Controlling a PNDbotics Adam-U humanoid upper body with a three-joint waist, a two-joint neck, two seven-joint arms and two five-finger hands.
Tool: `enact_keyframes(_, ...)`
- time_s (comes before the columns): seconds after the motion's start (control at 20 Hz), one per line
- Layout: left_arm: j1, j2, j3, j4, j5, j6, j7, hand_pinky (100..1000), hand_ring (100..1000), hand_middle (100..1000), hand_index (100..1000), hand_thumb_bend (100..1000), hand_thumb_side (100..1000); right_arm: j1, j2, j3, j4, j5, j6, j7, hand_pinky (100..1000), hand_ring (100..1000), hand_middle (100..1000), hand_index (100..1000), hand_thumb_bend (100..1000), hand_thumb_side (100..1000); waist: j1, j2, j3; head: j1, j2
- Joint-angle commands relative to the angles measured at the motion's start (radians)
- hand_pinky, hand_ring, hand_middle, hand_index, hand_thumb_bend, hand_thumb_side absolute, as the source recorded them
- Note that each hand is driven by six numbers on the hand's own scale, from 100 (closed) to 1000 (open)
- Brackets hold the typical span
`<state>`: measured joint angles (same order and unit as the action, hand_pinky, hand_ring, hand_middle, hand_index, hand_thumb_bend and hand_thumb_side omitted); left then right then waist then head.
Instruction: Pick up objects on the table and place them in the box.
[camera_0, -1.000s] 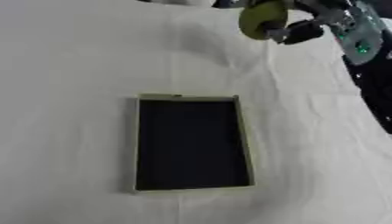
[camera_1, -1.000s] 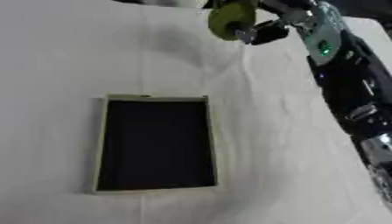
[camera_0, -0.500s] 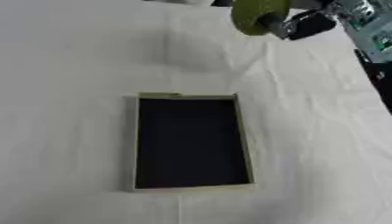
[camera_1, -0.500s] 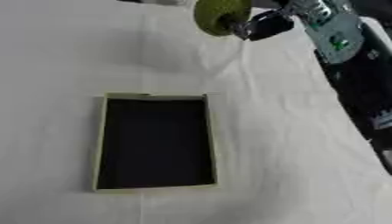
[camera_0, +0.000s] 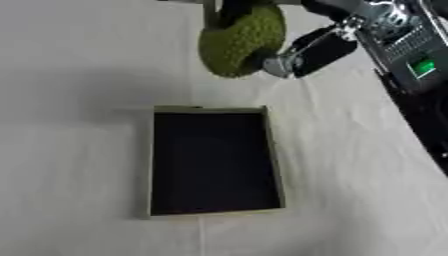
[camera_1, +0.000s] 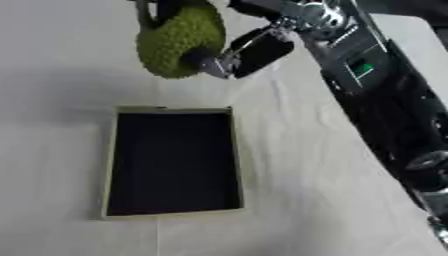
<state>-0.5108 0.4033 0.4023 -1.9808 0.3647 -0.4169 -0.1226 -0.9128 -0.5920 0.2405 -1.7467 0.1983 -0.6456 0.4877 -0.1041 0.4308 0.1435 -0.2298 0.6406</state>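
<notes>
Green bumpy rounded object (camera_0: 238, 42) in right hand (camera_0: 302, 50) fingers above rectangular box (camera_0: 212, 162).

Creased white tablecloth (camera_0: 79, 75) across the whole table

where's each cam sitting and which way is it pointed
Left eye view: in the head, facing down at the box on the white cloth; right hand enters top right.
Right eye view: beside it, same downward aim; more right arm shows.
Shared: the box and the green bumpy object the right hand holds.
</notes>
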Motion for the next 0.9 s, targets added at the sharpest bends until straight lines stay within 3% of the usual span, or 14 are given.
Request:
enact_keyframes(0.05, -0.008, 0.022, 0.002, -0.019, 0.002, 0.0, 0.004, 588, 646, 564, 713, 100, 557, -0.005, 0.037, 0.005, -0.053, 0.023, 0.027, 0.017, 569, 857, 619, 701, 100, 126, 0.009, -0.031, -0.001, -0.003, 0.002)
enact_keyframes(0.35, -0.009, 0.021, 0.002, -0.019, 0.003, 0.001, 0.004, 588, 646, 564, 713, 100, 556, 0.025, 0.092, 0.045, -0.043, 0.081, 0.019, 0.044, 574, 879, 614, 704, 100, 155, 0.008, -0.032, -0.001, -0.001, 0.007)
enact_keyframes(0.9, -0.009, 0.02, 0.0, -0.019, 0.003, 0.002, 0.0, 587, 646, 564, 713, 100, 559, 0.116, 0.124, 0.096, 0.019, 0.195, -0.035, 0.077, 580, 914, 613, 711, 100, 189, 0.011, -0.031, -0.003, -0.001, 0.007)
